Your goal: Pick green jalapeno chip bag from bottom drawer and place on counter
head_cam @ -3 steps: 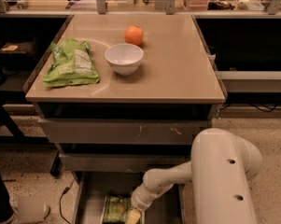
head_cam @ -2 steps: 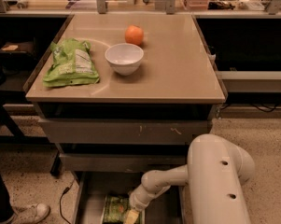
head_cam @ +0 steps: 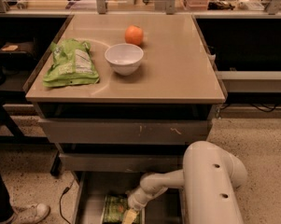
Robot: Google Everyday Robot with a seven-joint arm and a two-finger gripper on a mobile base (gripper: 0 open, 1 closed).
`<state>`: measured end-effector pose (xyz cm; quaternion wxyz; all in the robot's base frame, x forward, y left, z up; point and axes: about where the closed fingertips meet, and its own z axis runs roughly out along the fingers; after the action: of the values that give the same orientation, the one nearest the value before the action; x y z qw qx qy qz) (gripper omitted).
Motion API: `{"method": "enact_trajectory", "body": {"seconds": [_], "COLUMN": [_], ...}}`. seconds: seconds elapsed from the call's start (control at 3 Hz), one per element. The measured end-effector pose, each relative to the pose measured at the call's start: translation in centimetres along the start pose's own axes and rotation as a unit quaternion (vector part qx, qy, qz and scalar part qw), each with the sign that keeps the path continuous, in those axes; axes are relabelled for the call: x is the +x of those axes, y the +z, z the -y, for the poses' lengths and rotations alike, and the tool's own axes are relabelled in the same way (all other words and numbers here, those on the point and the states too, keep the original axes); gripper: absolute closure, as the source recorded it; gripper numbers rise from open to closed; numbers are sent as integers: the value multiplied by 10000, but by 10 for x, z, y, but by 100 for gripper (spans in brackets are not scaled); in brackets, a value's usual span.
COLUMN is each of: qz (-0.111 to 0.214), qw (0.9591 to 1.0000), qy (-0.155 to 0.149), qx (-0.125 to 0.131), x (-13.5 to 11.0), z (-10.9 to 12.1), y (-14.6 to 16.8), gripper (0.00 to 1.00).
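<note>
Moved: arm's thick white link (head_cam: 210, 181) has slid slightly toward frame left; gripper has moved lower; counter items sit as before.
Gripper: gripper (head_cam: 130, 214) is at bottom centre of the frame, low inside the bottom drawer (head_cam: 89, 195), at the right edge of the bag.
Grip: cannot tell whether it is apart, together or clamped.
Task item: green jalapeno chip bag (head_cam: 114, 209) lies flat on the drawer floor, partly cut off by the frame's lower edge.
Drawer room: bare grey floor shows left of the bag and behind it; the drawer's right part is largely hidden by the arm.
Above: two shut grey drawers (head_cam: 126, 130) overhang the drawer's rear.
Counter: counter (head_cam: 177, 73) is bare over its right half and front centre.
Counter items: lime-green bag (head_cam: 71, 64) hugs the left edge; white bowl (head_cam: 124, 58) is just right of it; orange (head_cam: 134, 34) is behind the bowl.
Writing: none on either bag can be read.
</note>
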<state>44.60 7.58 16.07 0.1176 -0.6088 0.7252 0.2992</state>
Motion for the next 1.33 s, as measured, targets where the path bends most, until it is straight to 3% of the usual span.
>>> {"method": "enact_trajectory", "body": {"seconds": [0.67,1.33], "qz": [143,197], "qw": [9997,9996], "qy": [-159,-84], "qx": [134,187], "x": [3,5], "z": [16,19], "y": [26,37], "gripper": [0,41]}}
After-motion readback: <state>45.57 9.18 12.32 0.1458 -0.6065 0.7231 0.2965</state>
